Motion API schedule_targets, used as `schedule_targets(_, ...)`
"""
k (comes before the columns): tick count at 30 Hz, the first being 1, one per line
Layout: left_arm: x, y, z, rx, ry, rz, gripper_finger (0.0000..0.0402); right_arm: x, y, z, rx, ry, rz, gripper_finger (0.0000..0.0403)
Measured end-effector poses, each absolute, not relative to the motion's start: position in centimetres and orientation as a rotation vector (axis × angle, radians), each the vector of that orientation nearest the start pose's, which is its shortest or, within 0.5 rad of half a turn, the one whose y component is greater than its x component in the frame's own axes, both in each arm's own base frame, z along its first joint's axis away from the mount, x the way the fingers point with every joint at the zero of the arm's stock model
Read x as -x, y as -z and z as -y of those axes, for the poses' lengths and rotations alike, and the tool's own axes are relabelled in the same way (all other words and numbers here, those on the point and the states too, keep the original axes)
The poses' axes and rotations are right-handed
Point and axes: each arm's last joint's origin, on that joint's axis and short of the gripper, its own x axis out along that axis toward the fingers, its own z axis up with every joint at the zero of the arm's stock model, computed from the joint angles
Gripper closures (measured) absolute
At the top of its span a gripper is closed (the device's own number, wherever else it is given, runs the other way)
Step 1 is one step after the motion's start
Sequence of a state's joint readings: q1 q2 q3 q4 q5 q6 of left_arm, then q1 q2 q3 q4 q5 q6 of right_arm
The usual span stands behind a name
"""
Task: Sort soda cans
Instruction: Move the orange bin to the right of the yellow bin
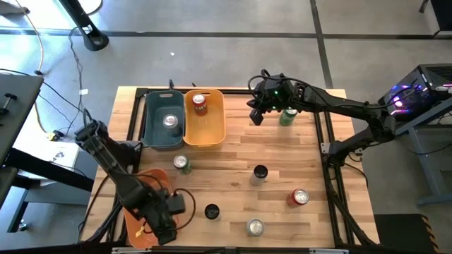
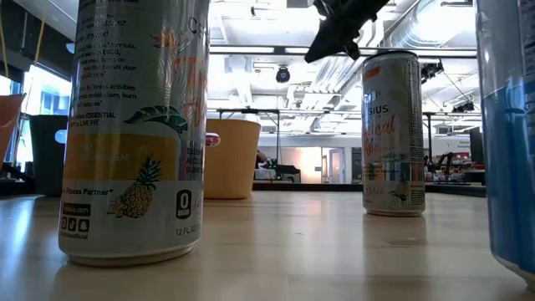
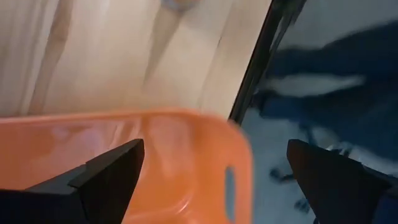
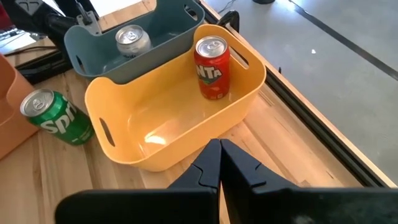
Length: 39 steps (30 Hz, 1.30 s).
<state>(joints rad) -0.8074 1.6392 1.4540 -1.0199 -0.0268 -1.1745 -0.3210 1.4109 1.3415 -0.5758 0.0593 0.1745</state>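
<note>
Soda cans stand about the wooden table: a silver can in the dark teal bin, a red can in the yellow bin. On the bare wood stand a green can, two white cans with black tops, a red can, a silver can and a second green can. My left gripper hangs open over the orange bin at the near left. My right gripper is shut on nothing, raised at the far side between the yellow bin and the second green can.
The orange bin lies partly under my left arm at the table's near left corner, by the dark table frame. The teal and yellow bins stand side by side at the far edge. Bare wood lies in the table's middle.
</note>
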Motion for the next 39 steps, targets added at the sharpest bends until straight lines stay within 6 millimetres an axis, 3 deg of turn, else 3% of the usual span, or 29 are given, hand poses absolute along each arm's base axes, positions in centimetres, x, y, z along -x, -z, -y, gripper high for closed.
schedule_targets(5,-22.9,-28.6,24.6,0.568,-0.03,-1.304,0.0014,-28.7,-34.8,9.7,-0.243,0.42,-0.62,0.0403)
schedule_targets(12,-22.6,-25.2,27.3,0.591,-0.038,-1.497,0.0014,-28.6,-34.7,9.7,-0.229,0.415,-0.645,0.0403)
schedule_targets(20,-23.1,-22.0,28.7,0.599,-0.108,-1.606,0.0032,-28.5,-34.6,9.9,-0.214,0.415,-0.65,0.0403)
schedule_targets(24,-23.5,-21.8,28.4,0.628,-0.145,-1.604,0.0113,-28.4,-34.6,10.3,-0.219,0.429,-0.649,0.0403)
schedule_targets(30,-23.6,-22.9,27.8,0.701,-0.179,-1.582,0.0364,-28.2,-34.6,10.6,-0.221,0.428,-0.653,0.0403)
schedule_targets(36,-23.0,-25.3,26.6,0.735,-0.15,-1.555,0.0395,-28.2,-34.6,10.6,-0.204,0.419,-0.657,0.0403)
schedule_targets(39,-22.5,-27.7,25.5,0.788,-0.087,-1.516,0.0398,-28.2,-34.6,10.6,-0.191,0.415,-0.66,0.0403)
